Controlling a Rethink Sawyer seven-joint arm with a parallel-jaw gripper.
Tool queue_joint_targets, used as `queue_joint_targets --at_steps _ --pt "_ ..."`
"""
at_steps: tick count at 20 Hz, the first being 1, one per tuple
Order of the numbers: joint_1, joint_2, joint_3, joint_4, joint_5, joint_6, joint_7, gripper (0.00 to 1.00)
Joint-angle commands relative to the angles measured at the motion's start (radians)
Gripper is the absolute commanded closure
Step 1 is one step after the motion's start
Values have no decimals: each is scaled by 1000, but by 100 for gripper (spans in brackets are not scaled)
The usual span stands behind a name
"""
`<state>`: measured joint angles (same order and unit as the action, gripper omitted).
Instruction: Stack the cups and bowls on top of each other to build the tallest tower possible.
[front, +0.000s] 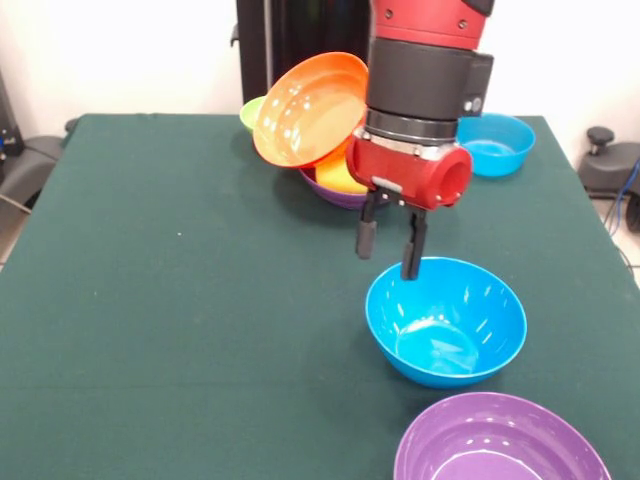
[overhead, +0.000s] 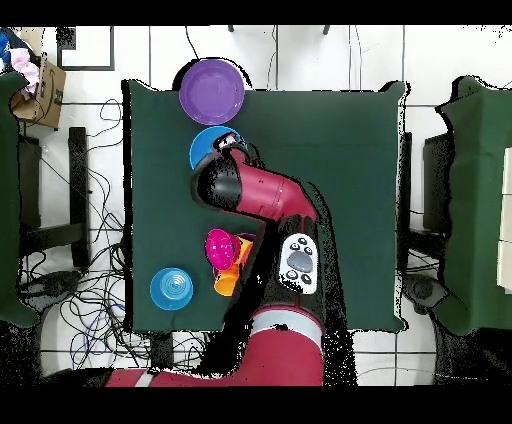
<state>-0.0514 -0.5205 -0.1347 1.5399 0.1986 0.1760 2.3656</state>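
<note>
Nearest the front camera, at the bench's (front: 150, 300) front edge, a large purple bowl (front: 500, 442) sits upright and partly cut off by the picture's bottom; in the overhead view it (overhead: 211, 91) lies at the top edge of the green cloth. Just behind it stands a large blue bowl (front: 446, 320), upright and empty, close to the purple one, though whether their rims touch cannot be told.

The jaws (front: 389, 250) hang over the far rim of that blue bowl. The two black fingers (front: 366, 238) stand a little way apart and hold nothing; the right-hand tip in the front view reaches down to about the bowl's rim, and contact cannot be told. From overhead the red arm (overhead: 262, 195) covers part of this bowl (overhead: 207, 147).

Farther back sits the tower (front: 322, 135): a second purple bowl (front: 335, 192) at the bottom with a yellow cup (front: 338, 172) in it, and a large orange bowl (front: 308, 108) tilted steeply on top, its open face turned toward the front camera. A light green bowl (front: 252, 112) peeks out behind the orange one.

Farthest right at the back, well apart from the pile, a smaller blue bowl (front: 496, 143) stands upright; overhead it (overhead: 171, 288) lies near the bench's lower left corner.
</note>
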Motion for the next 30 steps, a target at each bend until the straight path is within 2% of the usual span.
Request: queue_joint_targets --at_steps 1,16,25,30 --pt "30 64 76 36 29 -42 155 0" --pt "-40 73 136 81 -6 -42 108 0" --pt "-25 113 121 55 -4 -66 114 0" --pt "-8 176 108 19 5 -119 129 0"
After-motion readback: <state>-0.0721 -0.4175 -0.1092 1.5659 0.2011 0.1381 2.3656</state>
